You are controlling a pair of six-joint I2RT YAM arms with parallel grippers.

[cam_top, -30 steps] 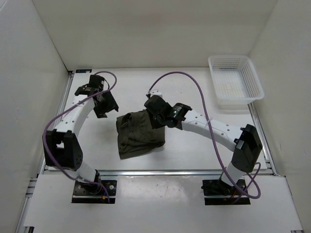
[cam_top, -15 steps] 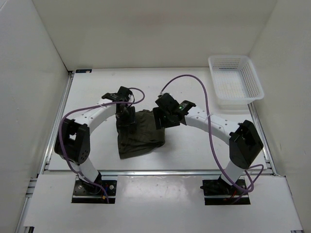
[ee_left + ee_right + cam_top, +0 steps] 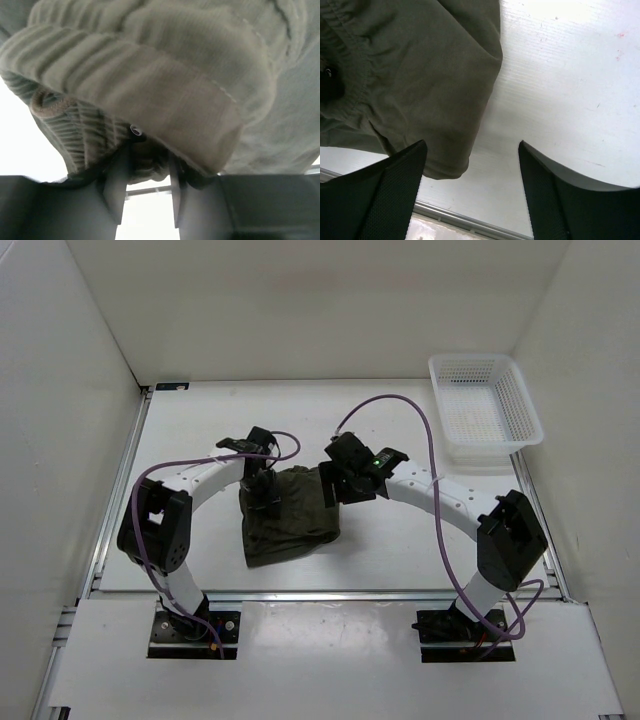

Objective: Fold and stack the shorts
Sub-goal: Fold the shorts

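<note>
The dark olive shorts lie folded in a compact bundle in the middle of the table. My left gripper is at their upper left corner. In the left wrist view its two fingers stand close together, pinching the ribbed waistband at their tips, with fabric bunched above them. My right gripper hangs over the bundle's upper right edge. In the right wrist view it stands wide open; the shorts' folded edge lies by its left finger, with bare table between the fingers.
A white mesh basket stands at the back right of the table. White walls close in the left, back and right. A metal rail runs along the table's near edge.
My left arm swung in from the back left to the shorts and its fingers closed on the waistband. My right gripper opened wide and let go of the shorts' right edge.
</note>
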